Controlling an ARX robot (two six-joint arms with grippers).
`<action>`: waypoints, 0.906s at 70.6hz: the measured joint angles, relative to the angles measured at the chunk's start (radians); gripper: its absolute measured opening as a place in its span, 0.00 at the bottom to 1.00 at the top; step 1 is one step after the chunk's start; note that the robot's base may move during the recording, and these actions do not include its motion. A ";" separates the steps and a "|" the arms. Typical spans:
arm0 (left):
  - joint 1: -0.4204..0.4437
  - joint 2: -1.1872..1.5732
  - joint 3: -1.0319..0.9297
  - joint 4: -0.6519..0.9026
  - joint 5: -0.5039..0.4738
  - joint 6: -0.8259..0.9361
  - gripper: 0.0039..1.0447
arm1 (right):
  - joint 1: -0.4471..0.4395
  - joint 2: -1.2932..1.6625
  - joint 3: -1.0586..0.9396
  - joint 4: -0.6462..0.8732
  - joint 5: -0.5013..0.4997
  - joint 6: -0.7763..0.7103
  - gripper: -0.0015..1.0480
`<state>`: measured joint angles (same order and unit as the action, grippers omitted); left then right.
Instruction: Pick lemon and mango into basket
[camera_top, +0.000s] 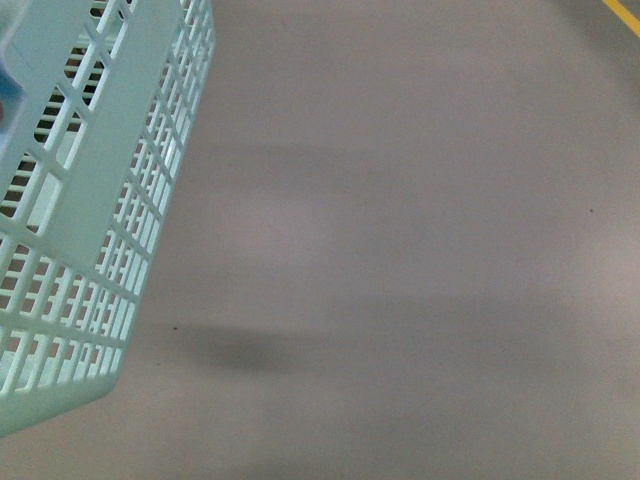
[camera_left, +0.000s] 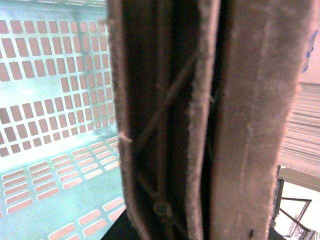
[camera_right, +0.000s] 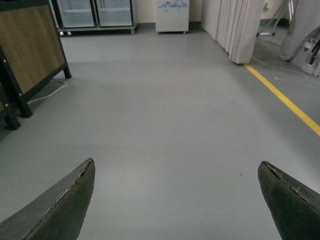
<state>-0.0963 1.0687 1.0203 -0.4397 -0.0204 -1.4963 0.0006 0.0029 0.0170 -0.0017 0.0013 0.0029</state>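
Note:
The light turquoise basket (camera_top: 90, 200) hangs at the left of the front view, tilted, above the grey floor. In the left wrist view its brownish-purple ribbed handle (camera_left: 200, 125) fills the middle, very close, with the slotted basket wall (camera_left: 50, 100) behind it. My left gripper is shut on this handle; its fingers are hidden behind it. My right gripper (camera_right: 177, 167) is open and empty, its two dark fingertips (camera_right: 75, 200) spread wide over bare floor. The lemon and the mango are out of view. The part of the basket's inside that shows holds a blue item.
Grey floor (camera_top: 400, 250) fills the front view, with a yellow line (camera_top: 620, 15) at the far right corner. The right wrist view shows a yellow floor line (camera_right: 280, 95), a wooden-panelled stand (camera_right: 30, 55), glass-door cabinets (camera_right: 95, 12) and white curtains (camera_right: 235, 25) far off.

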 joint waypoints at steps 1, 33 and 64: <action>0.000 0.000 0.000 0.000 0.000 0.000 0.15 | 0.000 0.000 0.000 0.000 0.000 0.000 0.92; 0.000 0.000 0.000 0.000 0.001 0.002 0.15 | 0.000 0.000 0.000 0.000 0.000 0.000 0.92; 0.000 0.000 0.000 0.000 0.001 0.003 0.15 | 0.000 0.000 0.000 0.000 -0.002 0.000 0.92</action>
<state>-0.0963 1.0687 1.0206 -0.4397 -0.0196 -1.4933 0.0006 0.0029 0.0170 -0.0017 -0.0002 0.0025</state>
